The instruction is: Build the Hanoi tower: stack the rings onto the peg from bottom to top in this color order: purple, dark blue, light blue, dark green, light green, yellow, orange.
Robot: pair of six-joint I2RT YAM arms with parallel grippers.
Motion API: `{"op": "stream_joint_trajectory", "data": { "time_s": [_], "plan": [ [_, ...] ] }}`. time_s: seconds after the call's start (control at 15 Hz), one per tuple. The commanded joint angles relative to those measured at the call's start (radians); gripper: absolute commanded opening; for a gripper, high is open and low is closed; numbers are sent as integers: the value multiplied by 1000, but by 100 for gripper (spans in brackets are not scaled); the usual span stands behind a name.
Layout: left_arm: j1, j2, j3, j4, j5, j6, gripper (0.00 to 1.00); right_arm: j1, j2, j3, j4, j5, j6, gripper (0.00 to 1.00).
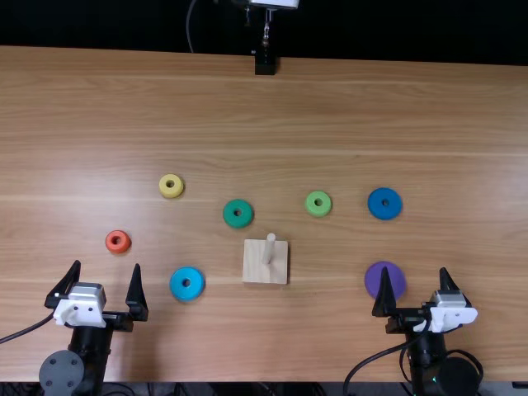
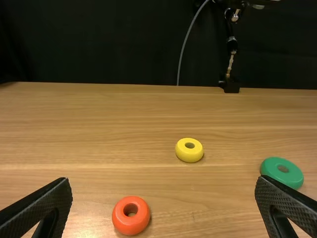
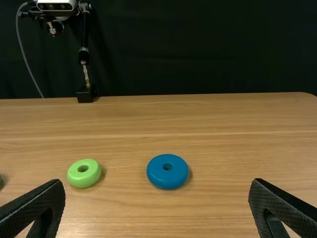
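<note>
The wooden peg base point(image 1: 265, 272) stands with a bare peg. Around it lie the purple ring point(image 1: 394, 285), dark blue ring point(image 1: 384, 213), light blue ring point(image 1: 177, 285), dark green ring point(image 1: 228, 216), light green ring point(image 1: 309, 206), yellow ring point(image 1: 165, 190) and orange ring point(image 1: 110, 242). My left gripper point(image 1: 107, 285) is open near the orange ring; in its wrist view the left gripper point(image 2: 163, 206) has the orange ring point(image 2: 140, 221) beyond its fingers. My right gripper point(image 1: 415, 289), open, is beside the purple ring; in its wrist view the right gripper point(image 3: 156, 206) faces the dark blue ring point(image 3: 167, 179).
A camera stand point(image 1: 265, 63) is mounted at the table's far edge. Bare wood of the table point(image 1: 272, 115) stretches between the rings and that edge. A black cable runs beside each arm at the near edge.
</note>
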Motion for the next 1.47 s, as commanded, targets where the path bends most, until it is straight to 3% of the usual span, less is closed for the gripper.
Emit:
{"op": "stream_joint_trajectory", "data": {
  "time_s": [0.0, 0.6, 0.73, 0.93, 1.13, 1.4],
  "plan": [
    [7, -12, -17, -17, 8, 5, 100, 0, -1, -10, 3, 0, -1, 100],
    [7, -12, -17, -17, 8, 5, 100, -9, -1, 16, 60, -2, 5, 100],
    [7, -12, -17, -17, 8, 5, 100, -11, -1, 126, 90, -4, 3, 100],
    [7, -12, -17, -17, 8, 5, 100, -9, 19, 318, 12, 2, 7, 100],
    [7, -12, -17, -17, 8, 5, 100, -9, 324, 522, -21, 4, 8, 100],
    [7, -12, -17, -17, 8, 5, 100, -9, 638, 688, -343, 4, 8, 100]
  ]
}}
